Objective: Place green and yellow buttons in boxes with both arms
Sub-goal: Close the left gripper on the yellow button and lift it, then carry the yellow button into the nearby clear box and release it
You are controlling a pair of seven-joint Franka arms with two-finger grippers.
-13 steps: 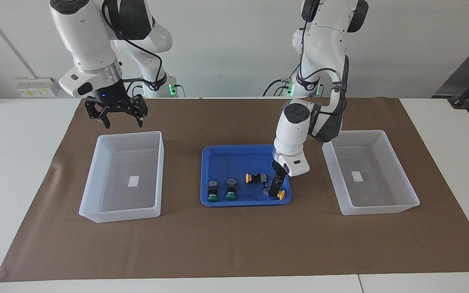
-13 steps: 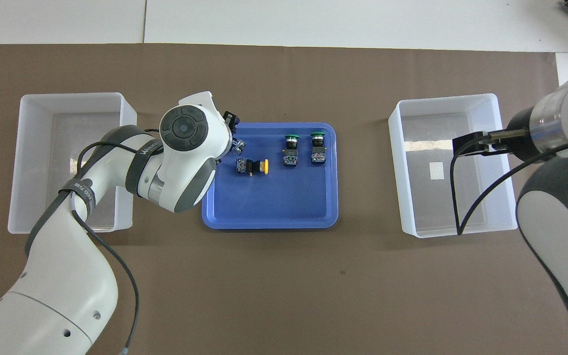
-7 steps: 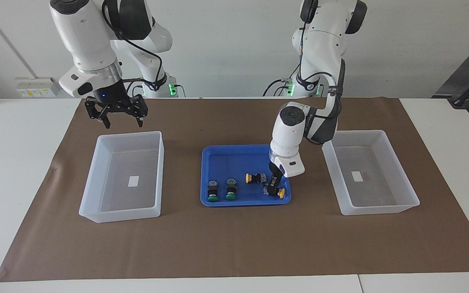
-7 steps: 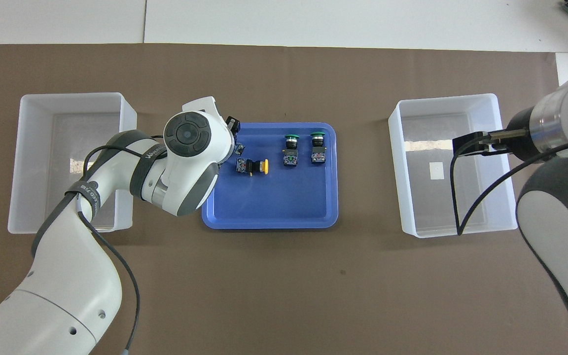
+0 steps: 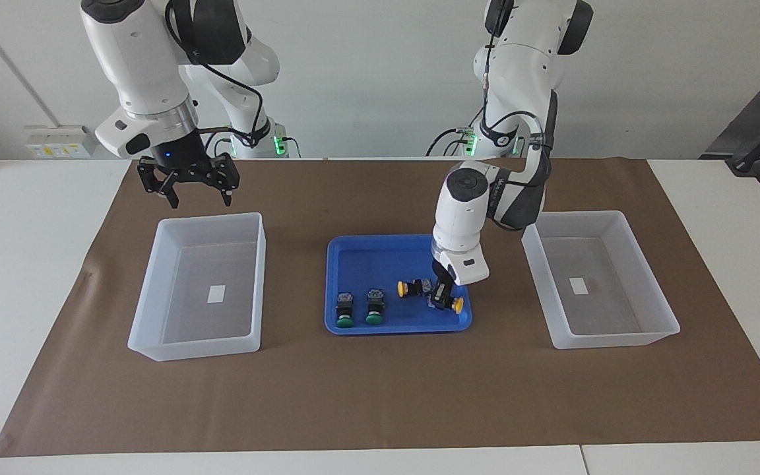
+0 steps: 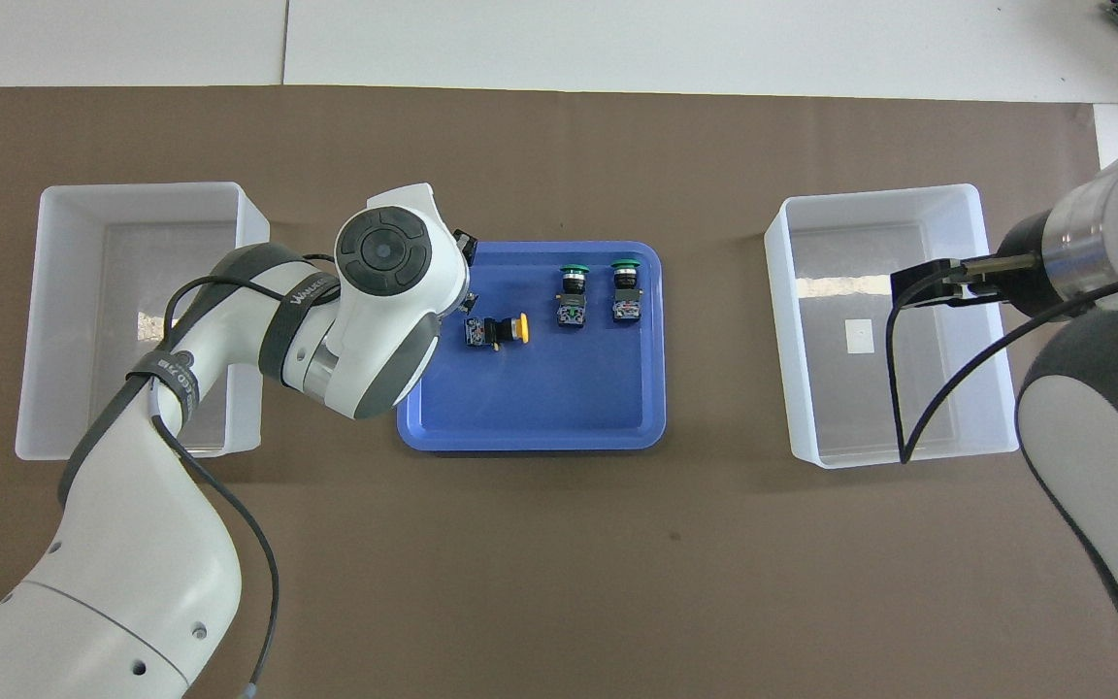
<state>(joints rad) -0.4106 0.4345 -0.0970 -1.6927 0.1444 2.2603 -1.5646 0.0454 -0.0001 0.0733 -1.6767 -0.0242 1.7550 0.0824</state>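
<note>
My left gripper [image 5: 444, 298] is down in the blue tray [image 5: 367, 264], shut on a yellow button [image 5: 455, 303] at the tray's corner toward the left arm's end. My wrist hides that button in the overhead view. A second yellow button [image 5: 413, 288] lies on its side beside it, also in the overhead view [image 6: 496, 330]. Two green buttons [image 5: 344, 310] [image 5: 374, 307] stand side by side in the tray, farther from the robots. My right gripper [image 5: 189, 178] hangs open and empty over the middle of the box [image 5: 156, 290] at the right arm's end, waiting.
The second translucent box [image 5: 538, 290] stands at the left arm's end of the table, empty but for its label. Both boxes and the tray sit on a brown mat [image 5: 380, 396]. The left arm's elbow reaches over that box's inner edge.
My left gripper has shut on the yellow button. The right arm has not moved.
</note>
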